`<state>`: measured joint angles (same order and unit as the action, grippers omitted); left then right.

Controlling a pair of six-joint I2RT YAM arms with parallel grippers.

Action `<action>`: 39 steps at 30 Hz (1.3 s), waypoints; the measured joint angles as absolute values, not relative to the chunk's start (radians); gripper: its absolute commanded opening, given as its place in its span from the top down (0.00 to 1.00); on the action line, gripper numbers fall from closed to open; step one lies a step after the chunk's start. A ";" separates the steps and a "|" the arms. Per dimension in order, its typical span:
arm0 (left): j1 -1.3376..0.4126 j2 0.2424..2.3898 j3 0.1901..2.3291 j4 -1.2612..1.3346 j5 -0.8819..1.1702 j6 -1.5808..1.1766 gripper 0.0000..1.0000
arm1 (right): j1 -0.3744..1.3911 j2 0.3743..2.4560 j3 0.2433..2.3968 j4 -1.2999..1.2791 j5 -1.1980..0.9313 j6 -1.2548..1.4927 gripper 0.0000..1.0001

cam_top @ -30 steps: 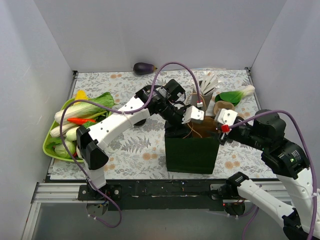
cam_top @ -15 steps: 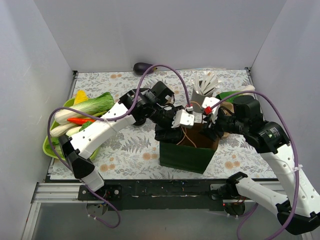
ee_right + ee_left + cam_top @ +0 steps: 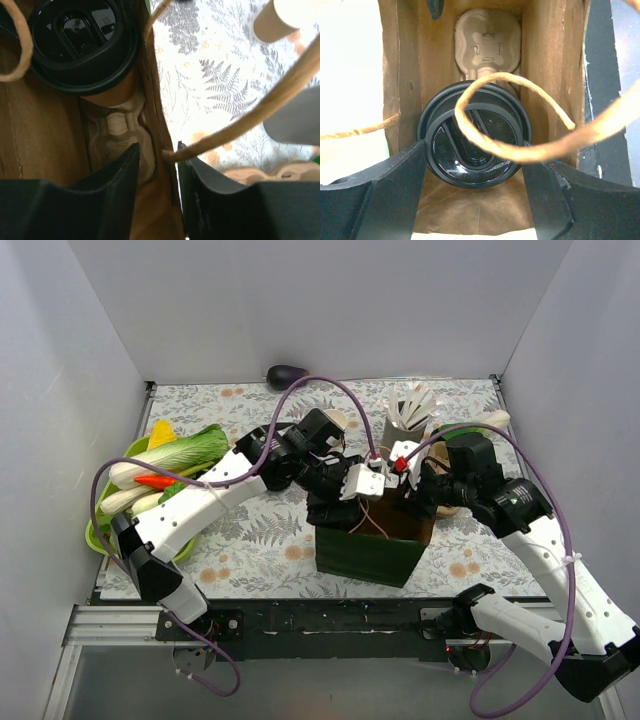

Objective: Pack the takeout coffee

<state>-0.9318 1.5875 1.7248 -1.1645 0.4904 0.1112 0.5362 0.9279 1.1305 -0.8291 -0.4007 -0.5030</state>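
Green paper bag (image 3: 365,558) is stood on floral tabletop (image 3: 260,535). One bag wall is straddled by right end effector (image 3: 157,150), fingers apart. Inside, small tan paper cup with round black plastic lid (image 3: 475,150) is seated in moulded pulp carrier (image 3: 487,40), lid clamped by left end effector (image 3: 472,157).

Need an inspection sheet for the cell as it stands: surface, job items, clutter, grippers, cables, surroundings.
Surface: table, fern-print cover, flat.
Job's things: takeout coffee, lid on, upright in pulp carrier inside green bag.
Clutter: vegetable tray left; eggplant by back wall; bok choy and holder of white items back right.
Grippers: left gripper straddles the lid, contact unclear; right gripper straddles the bag's wall, not clamped.
Cables: purple cables arch over both arms; handle cord crosses the lid.
Surroundings: white walls on three sides.
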 measured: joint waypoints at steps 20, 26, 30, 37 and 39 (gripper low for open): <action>-0.942 1.421 1.502 -0.820 0.334 0.026 1.00 | 0.549 0.904 1.143 -0.682 -0.498 -0.632 0.99; -0.966 1.394 1.327 -0.705 0.323 0.072 1.00 | 0.593 0.874 1.109 -0.680 -0.495 -0.694 0.99; -0.991 1.363 1.212 -0.640 0.313 0.107 1.00 | 0.608 0.819 1.039 -0.679 -0.493 -0.722 0.99; -1.003 1.221 1.077 -0.525 0.341 0.179 1.00 | 0.616 0.795 1.009 -0.620 -0.474 -0.712 0.99; -1.007 1.163 1.029 -0.501 0.352 0.214 1.00 | 0.621 0.776 0.990 -0.592 -0.478 -0.716 0.99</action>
<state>-1.0065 1.1633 1.0290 -0.5014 0.3523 0.2138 0.6209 0.7761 0.9897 -0.5922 -0.4778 -0.7158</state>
